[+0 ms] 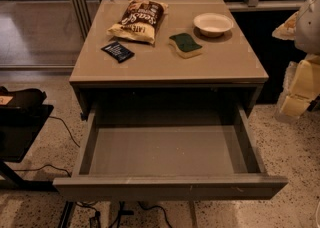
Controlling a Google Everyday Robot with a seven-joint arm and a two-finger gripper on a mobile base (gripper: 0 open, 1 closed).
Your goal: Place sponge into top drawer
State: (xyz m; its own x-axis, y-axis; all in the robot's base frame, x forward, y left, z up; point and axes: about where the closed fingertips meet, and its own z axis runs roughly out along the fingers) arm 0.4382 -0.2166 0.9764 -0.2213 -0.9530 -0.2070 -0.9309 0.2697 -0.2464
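The sponge (pixel 185 44), dark green on top over pale yellow foam, lies flat on the tabletop (pixel 170 67), right of centre and just in front and left of the white bowl (pixel 213 24). The top drawer (pixel 170 187) is pulled out wide below the tabletop, and its smooth grey bottom holds nothing. My gripper (pixel 294 103) hangs at the far right edge of the view, beside the table's right side and apart from the sponge. It holds nothing that I can see.
A bag of chips (pixel 137 20) lies at the back left of the tabletop, with a flat dark blue packet (pixel 117 51) in front of it. A black stand (pixel 20 117) and cables sit on the speckled floor at left. A dark wall stands behind the table.
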